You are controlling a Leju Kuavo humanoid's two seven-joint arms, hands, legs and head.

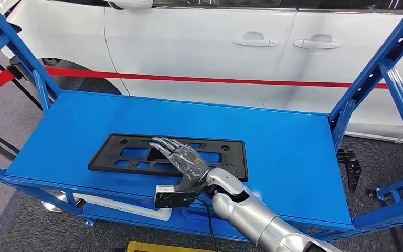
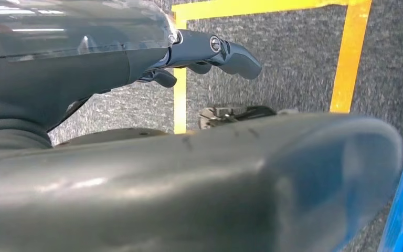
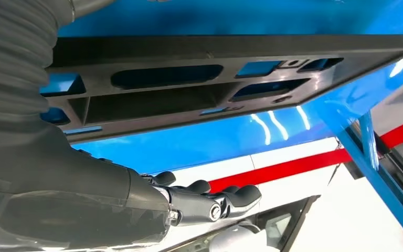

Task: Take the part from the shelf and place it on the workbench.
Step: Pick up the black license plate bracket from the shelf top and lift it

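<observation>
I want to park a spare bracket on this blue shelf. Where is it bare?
The shelf is bare on its right side, between the black plastic part and the right uprights, and along the back strip toward the white car. A narrower bare patch lies left of the part. The front centre is crowded: the right hand is over the part there.

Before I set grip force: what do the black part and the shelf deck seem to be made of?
Black part: likely moulded plastic, matte, with ribbed cut-outs visible in the right wrist view. Shelf deck: probably painted sheet metal, glossy blue, showing bright reflections. Neither is certain from looks alone.
</observation>
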